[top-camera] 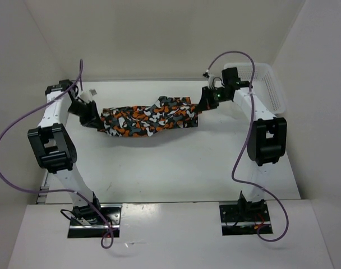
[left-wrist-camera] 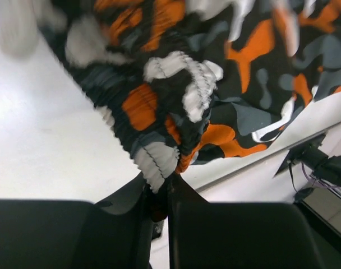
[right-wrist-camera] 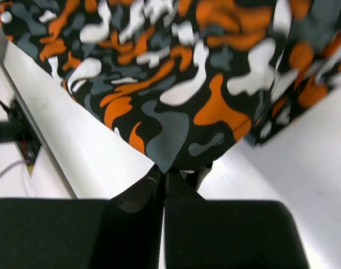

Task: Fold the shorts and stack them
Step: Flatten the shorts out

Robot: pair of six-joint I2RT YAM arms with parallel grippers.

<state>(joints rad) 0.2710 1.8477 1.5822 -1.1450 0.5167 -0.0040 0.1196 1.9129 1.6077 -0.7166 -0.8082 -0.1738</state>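
Note:
The shorts (top-camera: 148, 117), in an orange, black, grey and white camouflage print, hang stretched between my two grippers above the back of the table. My left gripper (top-camera: 95, 119) is shut on their left end. In the left wrist view the gathered waistband (left-wrist-camera: 159, 162) is pinched between my fingers (left-wrist-camera: 159, 188). My right gripper (top-camera: 203, 103) is shut on their right end. In the right wrist view a corner of the cloth (right-wrist-camera: 170, 151) is clamped between the closed jaws (right-wrist-camera: 164, 174). The middle of the shorts sags toward the table.
A white mesh basket (top-camera: 268, 84) stands at the back right, behind my right arm. White walls close in the table (top-camera: 176, 168) at the back and sides. Purple cables loop beside both arms.

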